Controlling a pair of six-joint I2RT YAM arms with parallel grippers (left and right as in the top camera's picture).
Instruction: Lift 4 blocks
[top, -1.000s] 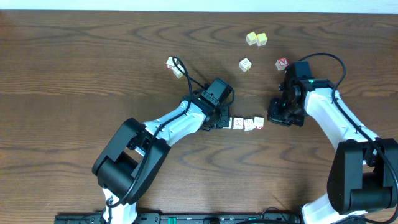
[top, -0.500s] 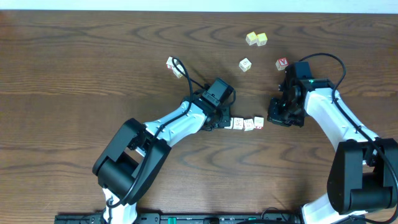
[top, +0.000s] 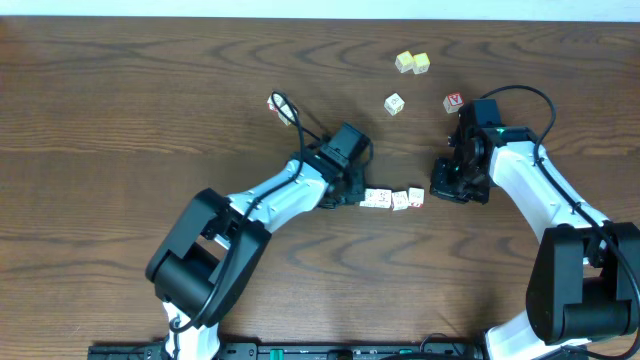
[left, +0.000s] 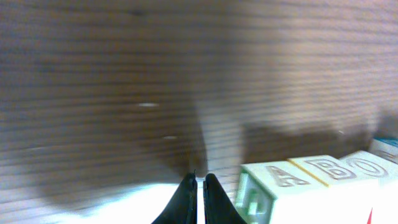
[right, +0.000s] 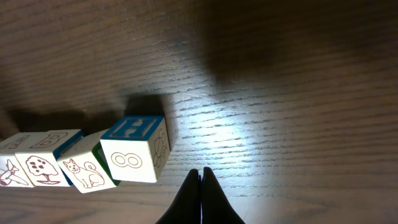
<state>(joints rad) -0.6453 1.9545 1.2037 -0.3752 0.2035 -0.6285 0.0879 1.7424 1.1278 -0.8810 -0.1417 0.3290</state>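
Observation:
A short row of cream-white blocks (top: 392, 199) lies at the table's middle. In the right wrist view its end block (right: 134, 149) shows an 8, with a cat block (right: 87, 165) beside it. My left gripper (top: 353, 194) is shut and empty, low on the wood just left of the row. In the left wrist view its tips (left: 198, 180) sit beside the nearest block (left: 277, 186). At the row's right end my right gripper (top: 434, 190) is shut and empty too. Its tips (right: 200, 174) stand just right of the 8 block.
Loose cubes lie farther back: one with a red letter (top: 454, 101), a pale one (top: 395, 103), two more by the left arm's cable (top: 275, 103), and two yellowish ones (top: 412, 63). Bare wood table (top: 120, 150) spreads to the left.
My left arm has drawn back slightly up and to the left, and more of the row's left end shows. The right arm has not moved.

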